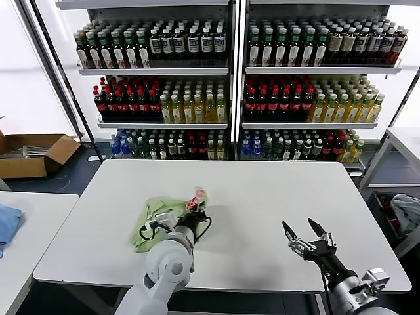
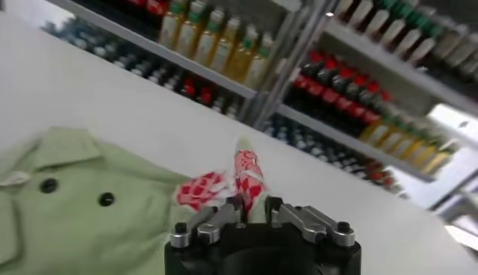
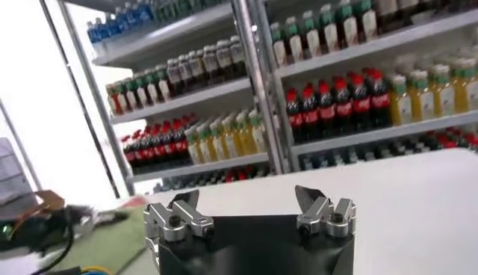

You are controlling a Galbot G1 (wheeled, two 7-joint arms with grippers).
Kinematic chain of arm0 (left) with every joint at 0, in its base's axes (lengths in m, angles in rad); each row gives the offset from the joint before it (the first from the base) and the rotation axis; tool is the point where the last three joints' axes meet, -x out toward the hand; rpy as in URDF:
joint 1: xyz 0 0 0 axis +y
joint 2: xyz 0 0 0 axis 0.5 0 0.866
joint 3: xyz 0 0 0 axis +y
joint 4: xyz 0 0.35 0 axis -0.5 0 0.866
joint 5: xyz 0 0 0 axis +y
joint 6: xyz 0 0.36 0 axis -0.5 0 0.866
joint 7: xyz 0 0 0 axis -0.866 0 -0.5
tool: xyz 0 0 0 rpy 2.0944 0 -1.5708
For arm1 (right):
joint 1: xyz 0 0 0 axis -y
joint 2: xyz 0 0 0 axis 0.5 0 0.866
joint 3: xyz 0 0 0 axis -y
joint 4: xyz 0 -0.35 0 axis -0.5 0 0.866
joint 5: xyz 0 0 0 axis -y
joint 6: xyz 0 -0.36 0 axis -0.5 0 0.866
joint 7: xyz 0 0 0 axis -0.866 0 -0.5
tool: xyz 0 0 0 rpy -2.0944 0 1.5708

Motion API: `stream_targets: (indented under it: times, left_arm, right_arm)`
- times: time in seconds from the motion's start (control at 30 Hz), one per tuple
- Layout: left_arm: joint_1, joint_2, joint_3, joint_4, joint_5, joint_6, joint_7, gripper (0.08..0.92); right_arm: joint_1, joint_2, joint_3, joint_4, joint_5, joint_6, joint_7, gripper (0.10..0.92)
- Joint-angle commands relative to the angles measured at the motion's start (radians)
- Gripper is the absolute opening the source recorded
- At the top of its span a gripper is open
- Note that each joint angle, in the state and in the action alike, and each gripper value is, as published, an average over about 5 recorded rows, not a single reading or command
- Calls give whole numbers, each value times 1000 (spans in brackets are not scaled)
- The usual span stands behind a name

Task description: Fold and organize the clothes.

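the left gripper (image 2: 254,211) pinched the polo shirt (image 2: 82,217) at its red print; the right gripper (image 1: 305,232) hovered wide over the table (image 1: 262,190)

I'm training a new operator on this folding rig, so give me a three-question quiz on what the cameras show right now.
1. True or false: the left gripper is shut on the polo shirt.
2. Which gripper is open above bare table? A left, B right.
3. Fill in: the fabric pinched carries a red-and-white ____.

Key: 1 true; 2 B; 3 print.
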Motion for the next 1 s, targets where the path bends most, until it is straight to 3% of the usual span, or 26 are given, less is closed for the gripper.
stream_targets:
  times: [0.03,0.3,0.6,0.77,1.0]
  left_arm:
    - [-17,-6,-61,-9,-161,-124,209,323]
    - [56,185,-267,-75,-147,-133,262,557]
    - [163,200,-360,-166,-121,-132,258,796]
    - [165,192,-389,-173,-124,-130,248,821]
    - [155,194,-396,-176,-126,-128,239,823]
  right_arm:
    - [240,-46,-320,-139,34,-97,123,823]
    - [532,20,-620,-390,45,-198,210,823]
    - [812,109,-822,-619,44,-252,237,823]
    - [826,108,-834,-629,67,-262,240,782]
    - [780,65,-776,-558,80,-253,224,585]
